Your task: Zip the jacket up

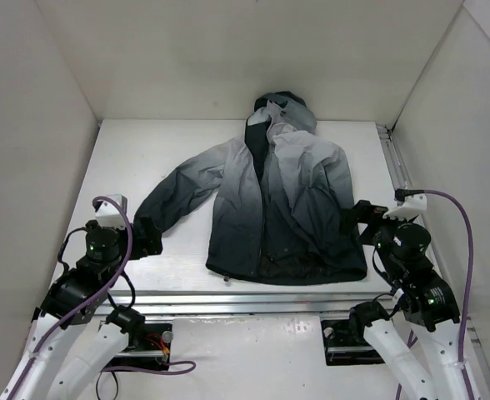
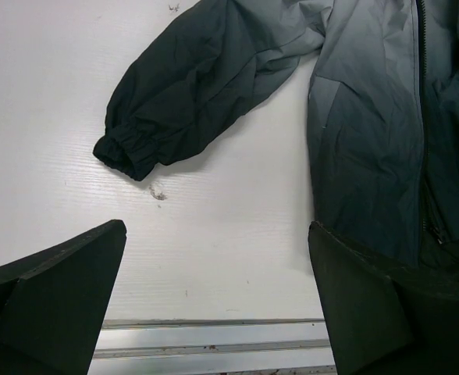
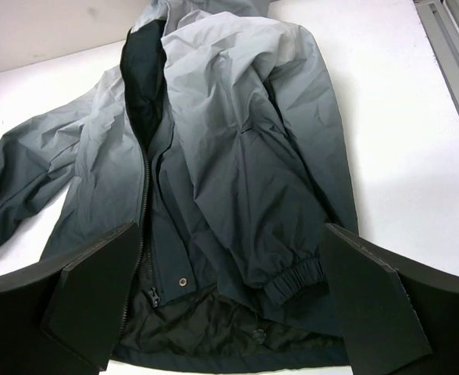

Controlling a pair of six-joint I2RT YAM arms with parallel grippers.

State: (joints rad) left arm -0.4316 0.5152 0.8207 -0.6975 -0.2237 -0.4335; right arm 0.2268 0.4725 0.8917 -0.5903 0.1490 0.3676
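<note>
The jacket (image 1: 282, 208) lies flat on the white table, hood to the back and dark hem to the front. Its front is unzipped at the bottom, where the black lining (image 3: 214, 324) shows. The zipper slider (image 3: 151, 298) sits low on the right zipper track (image 3: 144, 180). One sleeve lies out to the left, ending in a cuff (image 2: 123, 153). The other sleeve is folded over the body, its cuff (image 3: 295, 277) near the hem. My left gripper (image 2: 216, 229) is open over bare table by the left cuff (image 1: 147, 240). My right gripper (image 3: 231, 228) is open above the hem at the jacket's right edge (image 1: 363, 218).
White walls enclose the table on the left, back and right. An aluminium rail (image 1: 262, 300) runs along the front edge and another rail (image 1: 392, 158) runs up the right side. Purple cables (image 1: 466, 233) loop over both arms.
</note>
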